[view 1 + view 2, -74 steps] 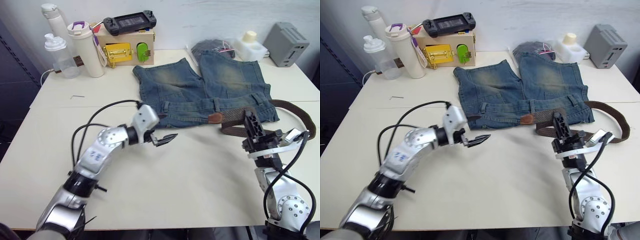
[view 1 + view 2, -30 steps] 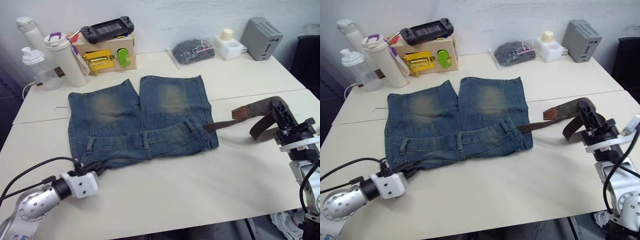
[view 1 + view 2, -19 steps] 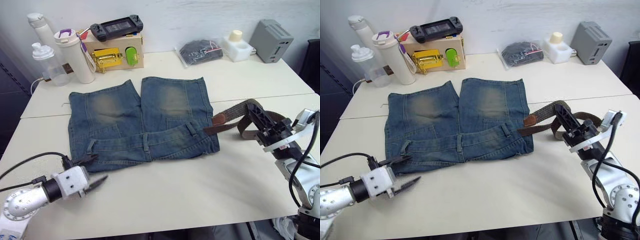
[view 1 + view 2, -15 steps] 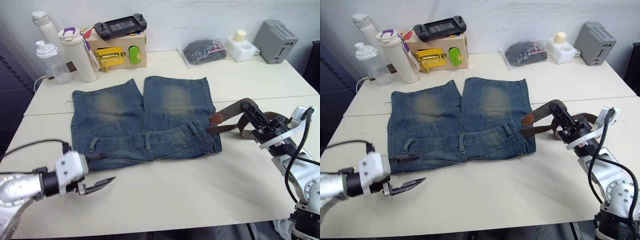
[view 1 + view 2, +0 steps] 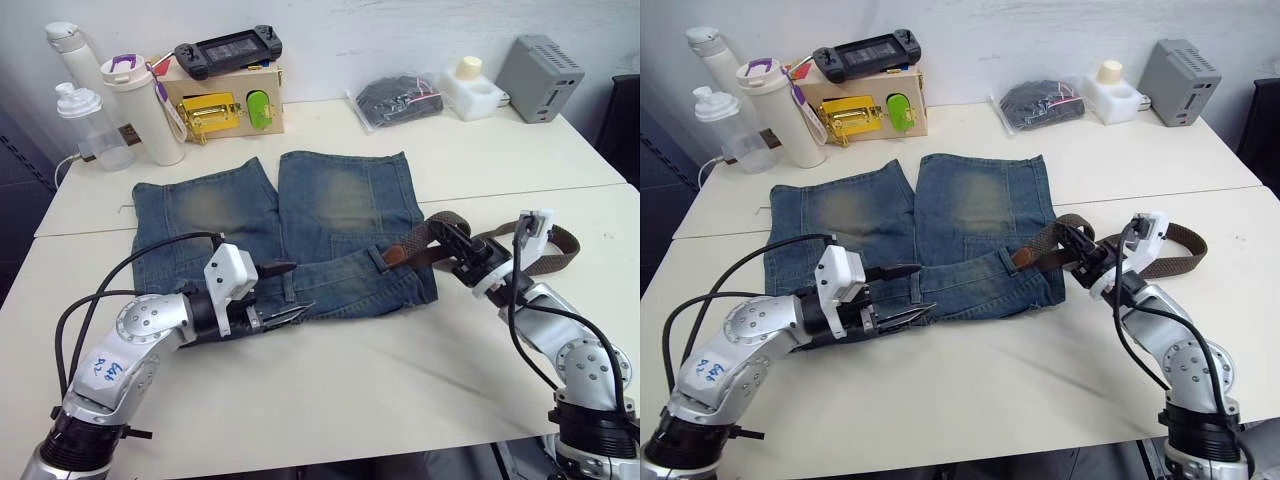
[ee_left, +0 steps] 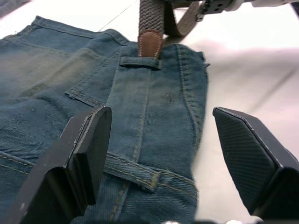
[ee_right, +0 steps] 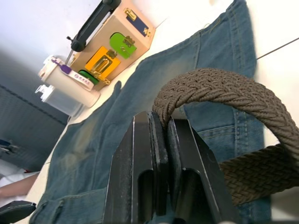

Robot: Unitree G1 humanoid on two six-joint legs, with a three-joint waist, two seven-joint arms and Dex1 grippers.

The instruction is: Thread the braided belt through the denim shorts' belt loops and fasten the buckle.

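Denim shorts lie flat on the worktop. Right pincer pinches the braided belt, whose leather tip touches a belt loop. Left pincer hovers spread over the waistband.

denim shorts: faded matt cloth | braided belt: rough woven, smooth leather tip | table: matt
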